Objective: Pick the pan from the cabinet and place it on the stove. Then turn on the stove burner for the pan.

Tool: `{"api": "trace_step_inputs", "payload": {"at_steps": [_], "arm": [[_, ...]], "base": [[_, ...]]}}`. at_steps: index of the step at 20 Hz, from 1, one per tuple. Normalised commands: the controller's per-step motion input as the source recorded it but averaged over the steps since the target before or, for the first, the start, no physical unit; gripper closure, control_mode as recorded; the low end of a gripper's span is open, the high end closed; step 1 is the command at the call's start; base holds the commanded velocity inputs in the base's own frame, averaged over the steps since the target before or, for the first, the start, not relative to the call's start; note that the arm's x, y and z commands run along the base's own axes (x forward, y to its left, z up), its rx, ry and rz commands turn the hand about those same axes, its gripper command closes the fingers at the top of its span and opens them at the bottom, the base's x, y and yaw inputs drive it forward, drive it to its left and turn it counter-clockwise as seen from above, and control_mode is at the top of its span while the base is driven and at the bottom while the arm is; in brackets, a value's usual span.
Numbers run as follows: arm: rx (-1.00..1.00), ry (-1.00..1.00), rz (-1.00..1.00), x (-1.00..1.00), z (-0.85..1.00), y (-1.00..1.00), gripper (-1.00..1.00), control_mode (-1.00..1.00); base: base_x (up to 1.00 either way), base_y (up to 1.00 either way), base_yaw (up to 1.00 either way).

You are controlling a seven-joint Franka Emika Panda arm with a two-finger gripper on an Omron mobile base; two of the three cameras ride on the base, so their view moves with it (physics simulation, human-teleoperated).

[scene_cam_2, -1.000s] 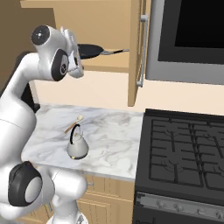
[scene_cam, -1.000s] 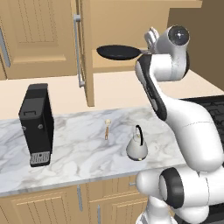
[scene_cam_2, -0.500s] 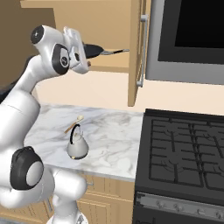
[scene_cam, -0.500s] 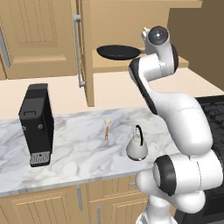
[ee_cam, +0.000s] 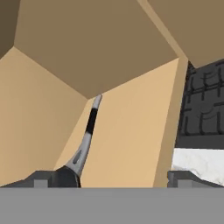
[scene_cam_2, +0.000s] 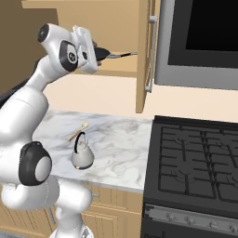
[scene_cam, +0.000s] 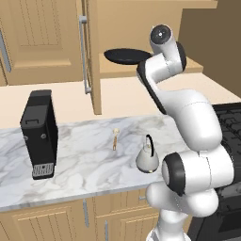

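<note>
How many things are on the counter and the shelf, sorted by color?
Black: 2, the pan on the cabinet shelf and the coffee machine.
Silver: 1, the kettle.
Wooden: 1, the small spoon.
Total: 4.

The white robot arm (scene_cam_2: 28, 116) reaches up to the open cabinet (scene_cam_2: 116, 42). Its hand is right by the black pan (scene_cam_2: 103, 54) on the shelf, and the pan's thin handle sticks out to the right. Down on the marble counter (scene_cam_2: 121, 148) sits a silver kettle (scene_cam_2: 82, 155) with a wooden spoon (scene_cam_2: 78, 131) near it. The black stove (scene_cam_2: 195, 162) is on the right.
</note>
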Motion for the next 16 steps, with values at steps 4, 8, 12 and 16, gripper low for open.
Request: {"api": "trace_step_inputs", "payload": {"at_steps": [4, 8, 12, 16], "arm": [[0.0, 0.01, -0.06, 0.18, 0.0, -0.22, -1.0, -1.0], [0.0, 0.0, -0.05, 0.24, 0.0, -0.2, -1.0, -1.0], [0.0, 0.02, -0.04, 0.24, -0.04, -0.18, -1.0, -1.0], [0.0, 0.02, -0.03, 0.29, -0.09, -0.12, -1.0, -1.0]], "base": [[0.0, 0.0, 0.0], [0.0, 0.0, 0.0], [0.0, 0.0, 0.0], [0.0, 0.0, 0.0]]}}
